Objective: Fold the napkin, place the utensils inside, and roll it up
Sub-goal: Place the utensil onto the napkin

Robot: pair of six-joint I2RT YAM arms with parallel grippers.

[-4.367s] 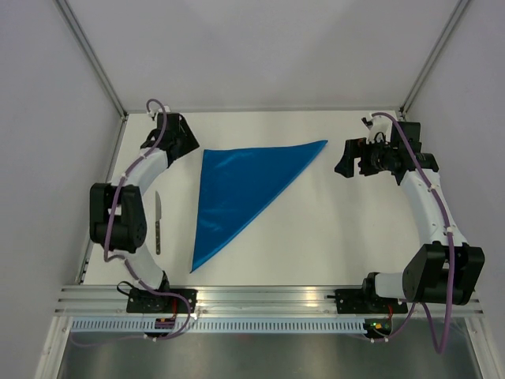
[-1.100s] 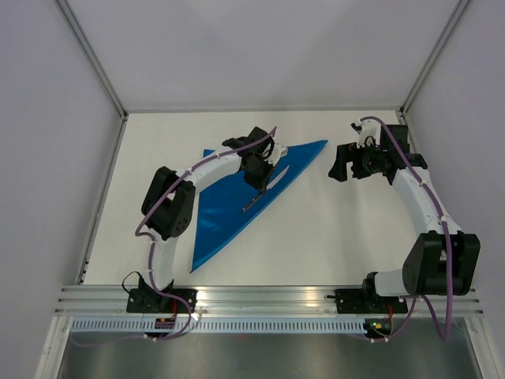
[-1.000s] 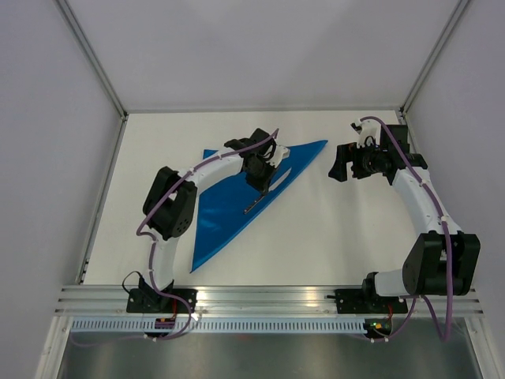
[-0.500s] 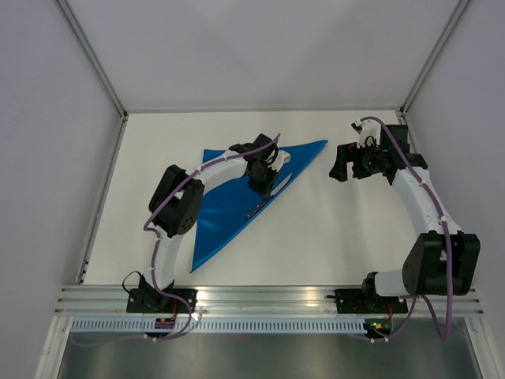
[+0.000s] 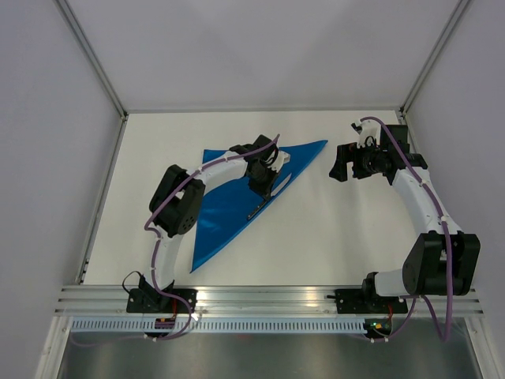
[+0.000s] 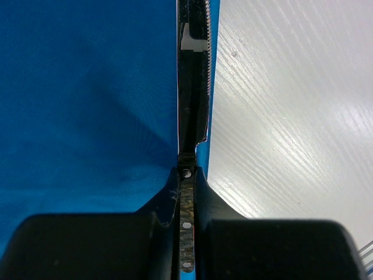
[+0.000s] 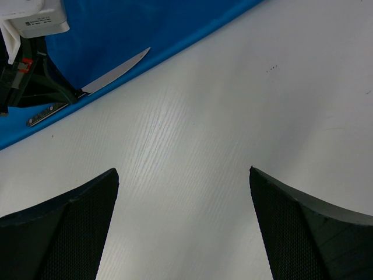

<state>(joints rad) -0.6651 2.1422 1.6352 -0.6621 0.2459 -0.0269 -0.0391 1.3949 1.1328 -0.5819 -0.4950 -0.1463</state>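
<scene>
Your L gripper [image 6: 186,175] is clamped tight on the knife [image 6: 192,105] handle, blade along the diagonal edge of the folded napkin [image 5: 225,197], mid-table. R gripper [image 7: 182,175] is spread wide, holding nothing, over bare table [image 7: 204,116] nearby

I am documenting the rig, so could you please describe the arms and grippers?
The left arm and right arm share white links, bulky black joints and a purple cable alongside. The left gripper and right gripper have black fingers, the right's textured; a white labelled box sits at the left wrist.
</scene>
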